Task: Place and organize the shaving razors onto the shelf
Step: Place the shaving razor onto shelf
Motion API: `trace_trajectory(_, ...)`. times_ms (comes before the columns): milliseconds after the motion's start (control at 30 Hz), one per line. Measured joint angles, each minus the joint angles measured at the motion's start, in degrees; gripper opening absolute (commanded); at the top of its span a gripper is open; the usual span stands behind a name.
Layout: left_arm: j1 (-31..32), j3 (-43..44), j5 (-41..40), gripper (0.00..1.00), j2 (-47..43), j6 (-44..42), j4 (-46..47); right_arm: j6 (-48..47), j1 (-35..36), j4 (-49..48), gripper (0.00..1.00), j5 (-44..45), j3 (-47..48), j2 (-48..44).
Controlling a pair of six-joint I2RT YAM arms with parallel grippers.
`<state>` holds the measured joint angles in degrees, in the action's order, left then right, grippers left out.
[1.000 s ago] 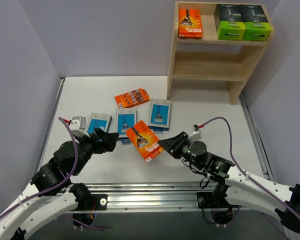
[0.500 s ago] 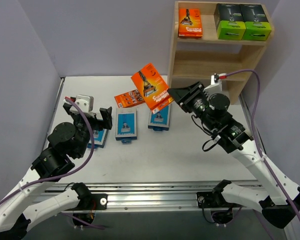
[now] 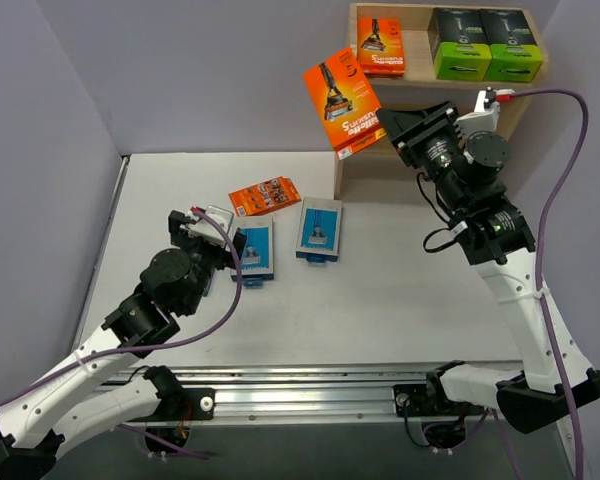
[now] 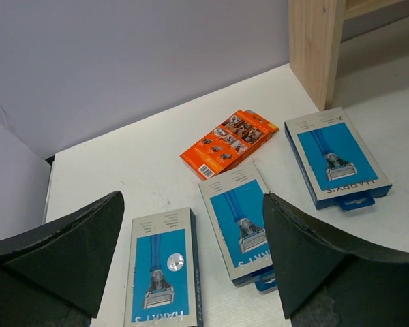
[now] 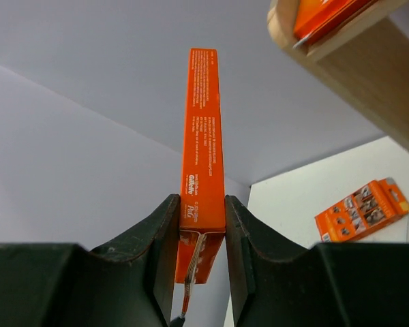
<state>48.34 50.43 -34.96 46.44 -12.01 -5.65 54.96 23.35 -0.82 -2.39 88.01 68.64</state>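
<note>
My right claw point(image 3: 396, 127) is clamped on an orange razor pack point(image 3: 344, 97), held in the air off the shelf's point(image 3: 420, 82) top left corner. My left claw point(image 4: 193, 204) stands wide open, empty, above three blue packs point(image 4: 238, 218) on the table's point(image 3: 380, 300) left half.

Shelf point(image 3: 420, 150) top tier: orange pack point(image 3: 380, 47) left, two green-and-black boxes point(image 3: 485, 45) right, bare gap between. Lower tier open full width. Held orange pack point(image 3: 344, 97) hangs at the shelf's upper left corner. Table point(image 3: 400, 290): three blue cards point(image 4: 238, 221) and loose orange pack point(image 3: 264, 195) cluster mid-left; open surface right of them.
</note>
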Motion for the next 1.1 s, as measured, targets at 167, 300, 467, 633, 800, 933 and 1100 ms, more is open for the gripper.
trace_trajectory(167, 0.13, -3.54, 0.66, 0.94, -4.81, 0.37, 3.28, 0.33, -6.60, 0.17, 0.00, -0.66, 2.05, 1.90)
trace_trajectory(300, 1.97, -4.72, -0.63, 0.94, -6.58, 0.17, 6.67, 0.90, -11.47, 0.11, 0.00, -2.21, 4.31, 4.52)
trace_trajectory(467, 4.17, -5.25, -1.05, 0.94, -5.90, -0.72, 8.63, 2.29, -15.67, -1.31, 0.00, -4.79, 6.45, 8.09)
trace_trajectory(633, 4.59, -5.97, -1.25, 0.94, -5.66, -1.18, 9.07, 3.58, -18.16, -2.62, 0.00, -6.45, 8.35, 11.23)
trace_trajectory(800, 4.90, -5.97, -1.29, 0.94, -5.70, -1.60, 9.77, 4.55, -19.21, -3.85, 0.00, -7.08, 9.55, 13.25)
trace_trajectory(933, 5.07, -5.97, -1.29, 0.94, -5.77, -1.99, 9.79, 5.75, -19.26, -5.86, 0.00, -7.10, 9.64, 14.43)
trace_trajectory(1100, 5.22, -6.19, -1.29, 0.94, -6.36, -2.21, 10.08, 6.91, -19.26, -6.86, 0.00, -7.02, 10.16, 16.63)
